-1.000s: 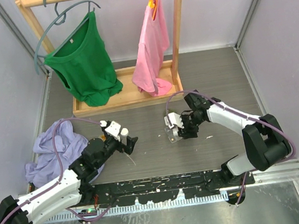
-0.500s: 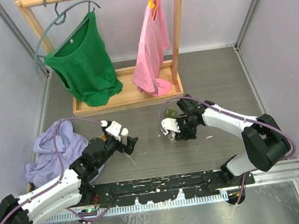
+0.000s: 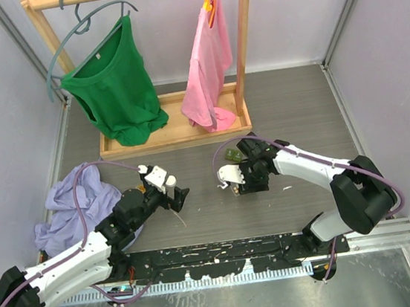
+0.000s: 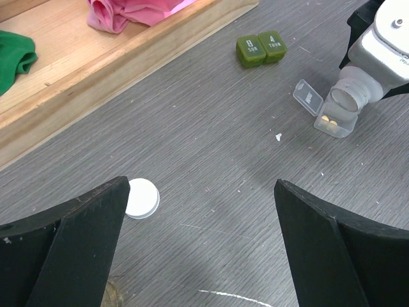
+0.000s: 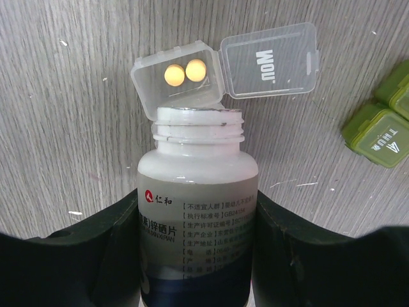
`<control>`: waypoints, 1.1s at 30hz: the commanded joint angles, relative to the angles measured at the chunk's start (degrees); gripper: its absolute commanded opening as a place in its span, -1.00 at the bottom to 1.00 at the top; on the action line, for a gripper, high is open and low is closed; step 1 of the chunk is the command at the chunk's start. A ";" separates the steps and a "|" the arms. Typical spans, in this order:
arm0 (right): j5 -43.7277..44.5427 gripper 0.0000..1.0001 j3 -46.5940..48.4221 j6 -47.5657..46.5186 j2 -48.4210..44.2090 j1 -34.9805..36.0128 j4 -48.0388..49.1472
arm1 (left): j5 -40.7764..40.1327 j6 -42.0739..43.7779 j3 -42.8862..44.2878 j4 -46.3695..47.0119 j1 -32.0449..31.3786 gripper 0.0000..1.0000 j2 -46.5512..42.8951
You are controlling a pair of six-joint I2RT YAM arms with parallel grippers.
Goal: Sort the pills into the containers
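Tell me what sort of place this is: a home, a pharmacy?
Probably a robot test bench, not a home: plain pale walls box in the table, a left arm and right arm are mounted at its edge, and the wooden clothes rack and pill bottle look like practice props.

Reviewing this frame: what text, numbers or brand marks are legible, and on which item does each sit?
"MON", upside down in the right wrist view, on the open lid of the clear pill box.
"SUN" and "4 THUR" on the two lids of the green pill box; the mark above "SUN" is unclear.
"仁和" beside a red logo on the pill bottle; the bracketed Chinese lines below it are too small to read reliably.
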 commanded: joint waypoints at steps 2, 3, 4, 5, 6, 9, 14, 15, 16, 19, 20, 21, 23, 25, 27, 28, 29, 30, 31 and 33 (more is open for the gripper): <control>2.76 -0.65 2.38 0.81 0.21 1.06 -0.21 | 0.44 0.42 1.97 4.11 -0.20 0.96 0.08; 2.64 -0.65 2.43 0.85 0.22 1.09 -0.28 | 0.46 0.42 1.99 4.11 -0.22 0.96 0.09; 2.62 -0.65 2.57 0.86 0.22 1.13 -0.33 | 0.47 0.42 2.03 4.11 -0.18 0.96 0.13; 2.63 -0.65 2.52 0.86 0.17 1.10 -0.23 | 0.44 0.42 2.04 4.05 -0.19 0.96 0.08; 2.57 -0.65 2.49 0.87 0.14 1.17 -0.18 | 0.41 0.42 2.04 4.12 -0.20 0.96 0.09; 2.05 -0.65 2.43 0.93 -0.10 1.05 -0.16 | 0.48 0.42 2.04 4.10 -0.23 0.96 0.07; -1.40 -0.63 2.79 1.59 -2.03 0.42 -0.63 | 0.44 0.42 2.10 3.98 -0.25 0.96 0.13; -2.92 -0.63 2.99 1.69 -2.77 -0.23 -0.98 | 0.62 0.42 2.24 3.87 -0.18 0.96 0.12; -4.85 -0.62 3.42 1.76 -3.74 -1.14 -1.49 | 1.05 0.49 2.45 3.64 -0.21 0.96 0.09; -12.34 -0.62 4.49 2.18 -7.16 -5.01 -3.19 | 1.61 -1.78 3.67 1.96 -0.19 0.96 -0.50; -15.85 -0.62 4.78 2.78 -8.70 -6.49 -3.52 | 1.94 -3.63 4.11 1.74 -0.24 0.96 -0.76; -18.75 -0.61 5.02 3.62 -10.20 -7.79 -3.65 | 2.63 -5.94 4.52 1.54 -0.18 0.96 -0.93; -25.16 -0.61 5.85 6.14 -13.85 -10.57 -3.28 | 3.60 -10.80 5.62 0.50 -0.18 0.96 -1.13; -33.13 -0.61 7.01 10.51 -17.25 -13.85 -1.57 | 3.79 -15.99 7.77 -2.26 -0.19 0.96 -1.16; -41.92 -0.61 7.69 18.84 -20.21 -17.13 3.71 | 3.43 -20.85 9.91 -5.62 -0.25 0.96 -1.06; -46.26 -0.61 7.48 23.67 -21.45 -18.69 7.99 | 3.40 -22.82 11.15 -7.51 -0.23 0.96 -0.93; -50.70 -0.61 7.07 30.63 -22.25 -20.26 13.60 | 3.34 -24.33 12.27 -9.52 -0.22 0.96 -0.78; -55.17 -0.61 6.22 38.56 -22.83 -21.65 21.57 | 3.05 -25.57 13.64 -11.61 -0.24 0.96 -0.60; -60.02 -0.61 4.51 49.92 -23.21 -22.87 31.47 | 2.23 -26.70 15.07 -14.06 -0.19 0.96 -0.28; -64.30 -0.60 -1.36 77.59 -24.19 -23.28 62.96 | 0.00 -27.98 18.15 -19.94 -0.23 0.97 0.75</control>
